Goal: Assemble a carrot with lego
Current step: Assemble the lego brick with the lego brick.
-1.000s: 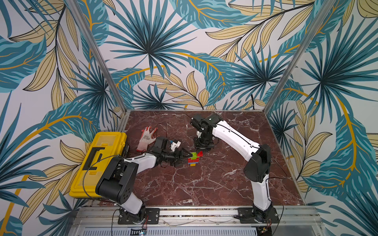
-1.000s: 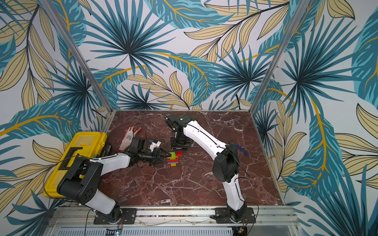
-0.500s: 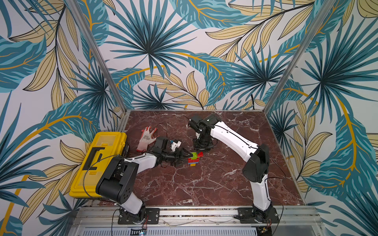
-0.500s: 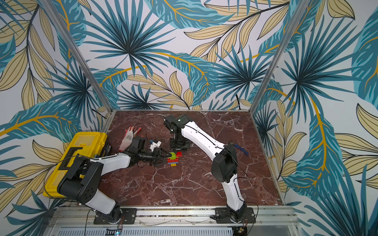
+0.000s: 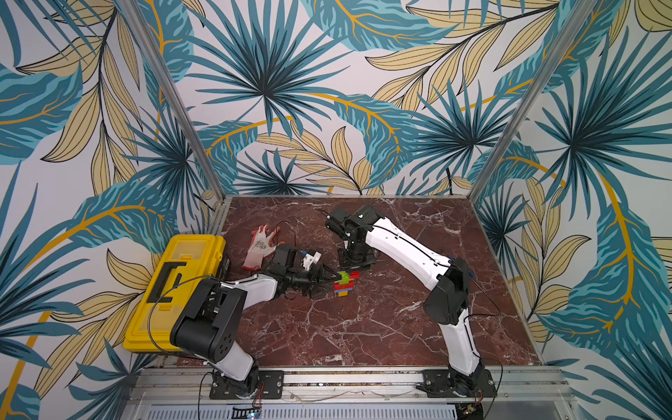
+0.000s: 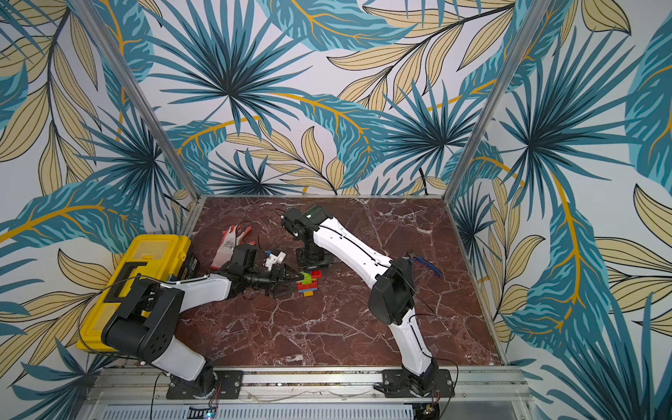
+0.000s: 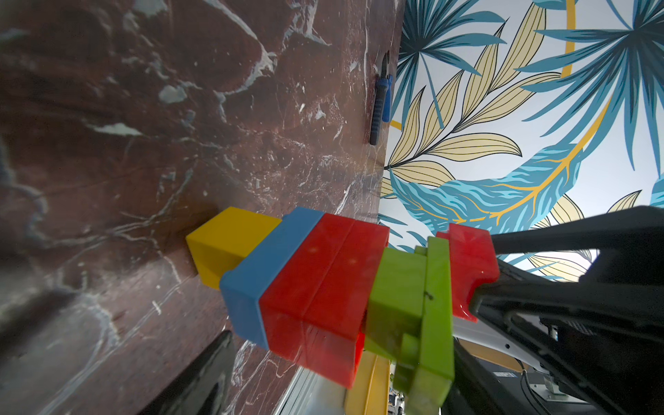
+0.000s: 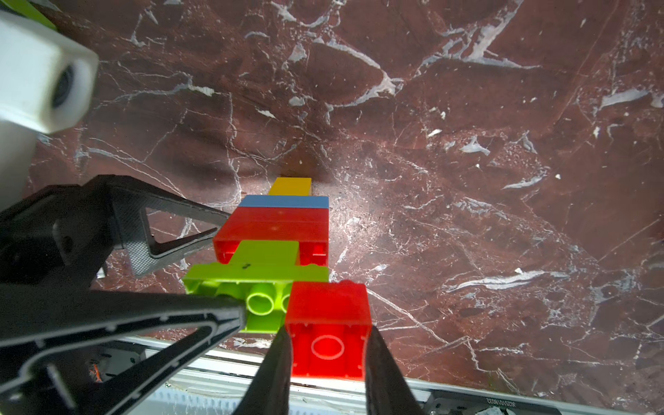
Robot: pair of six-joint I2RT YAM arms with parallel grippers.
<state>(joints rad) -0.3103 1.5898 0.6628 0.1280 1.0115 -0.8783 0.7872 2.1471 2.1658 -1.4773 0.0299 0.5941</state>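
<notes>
Your left gripper (image 5: 331, 283) lies low beside the stack with its jaws spread wide. One finger is at the red body (image 8: 273, 222) and one at the green leaves (image 8: 251, 266), so it seems to flank the stack, not clamp it. Just right of it the carrot (image 5: 344, 287) stands upright on the marble table (image 5: 363, 327), yellow tip (image 7: 226, 244) down, so its long axis runs straight up. Your right gripper (image 8: 327, 332) sits directly above, pinched onto the small red brick (image 8: 328, 309) against the top green piece. The press likely wants to go straight down that axis, and the right arm is nearest.
</notes>
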